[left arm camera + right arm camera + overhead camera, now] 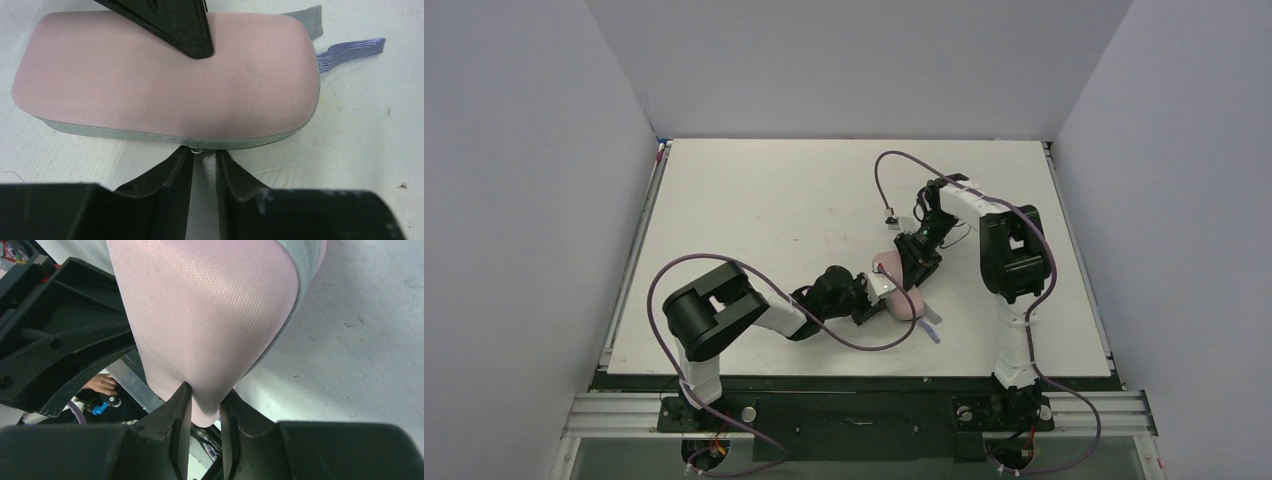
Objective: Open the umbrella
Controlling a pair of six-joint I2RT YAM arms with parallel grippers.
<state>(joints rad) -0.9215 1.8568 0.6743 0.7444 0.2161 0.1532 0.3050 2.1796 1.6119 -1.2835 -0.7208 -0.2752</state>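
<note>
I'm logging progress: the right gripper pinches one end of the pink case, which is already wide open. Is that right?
Not quite. The pink case is closed: its grey seam runs unbroken along the near edge in the left wrist view. The right gripper does pinch one end.

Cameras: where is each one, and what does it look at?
Top external: above, behind the bases, looking down at the table; left arm and right arm show.
Left wrist: faces the pink case side-on; left pincer shows below.
Right wrist: faces its end; right pincer pinches it.
All share the case.
</note>
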